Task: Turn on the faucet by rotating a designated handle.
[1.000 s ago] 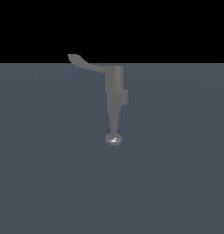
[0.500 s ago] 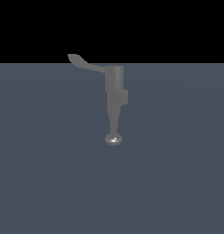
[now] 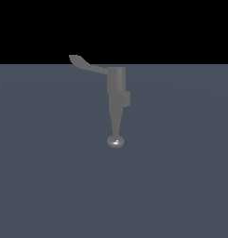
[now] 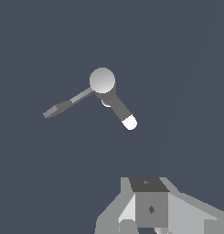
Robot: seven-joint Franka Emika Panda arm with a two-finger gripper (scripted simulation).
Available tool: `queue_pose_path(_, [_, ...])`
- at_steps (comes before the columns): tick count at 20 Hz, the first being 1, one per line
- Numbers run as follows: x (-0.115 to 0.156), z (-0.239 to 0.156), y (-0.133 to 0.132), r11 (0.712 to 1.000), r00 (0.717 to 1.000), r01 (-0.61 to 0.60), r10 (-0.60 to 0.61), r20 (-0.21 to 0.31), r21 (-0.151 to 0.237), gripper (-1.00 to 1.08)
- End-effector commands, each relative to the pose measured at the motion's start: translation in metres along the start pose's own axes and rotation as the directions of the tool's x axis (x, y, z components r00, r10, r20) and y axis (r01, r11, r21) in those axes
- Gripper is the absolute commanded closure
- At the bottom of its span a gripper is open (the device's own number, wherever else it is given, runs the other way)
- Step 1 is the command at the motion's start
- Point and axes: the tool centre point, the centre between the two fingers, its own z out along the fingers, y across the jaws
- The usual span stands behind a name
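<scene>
On wrist view only: gripper (image 4: 152, 215), aperture unclear | faucet (image 3: 116, 88) | handle (image 3: 87, 65) untouched

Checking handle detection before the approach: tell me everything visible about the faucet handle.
The handle is a thin, flat, dull grey lever, metal by its look, with a widened paddle-like end. It joins the top of the faucet at its cylindrical body and projects sideways toward the exterior view's left, curving slightly upward at its tip. In the wrist view it splays out from the round cap at an angle to the spout. Nothing but the faucet body touches it; the gripper is well clear of it.
</scene>
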Motion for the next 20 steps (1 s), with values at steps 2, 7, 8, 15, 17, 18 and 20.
queue_pose_path(2, [0.011,0.01,-0.013,0.997,0.997,-0.081,0.081,0.005,0.004,1.08])
queue_pose_path(7, [0.026,0.025,-0.031,0.981,0.981,-0.194,0.194,0.011,0.005,1.08])
queue_pose_path(8, [0.029,0.028,-0.034,0.976,0.976,-0.216,0.216,0.013,0.005,1.08])
queue_pose_path(15, [0.047,0.052,-0.06,0.929,0.929,-0.37,0.37,0.017,0.0,1.08])
queue_pose_path(17, [0.052,0.059,-0.067,0.911,0.911,-0.413,0.413,0.017,-0.002,1.08])
queue_pose_path(18, [0.054,0.063,-0.071,0.901,0.901,-0.434,0.434,0.017,-0.003,1.08])
queue_pose_path(20, [0.059,0.07,-0.078,0.88,0.88,-0.475,0.475,0.016,-0.005,1.08])
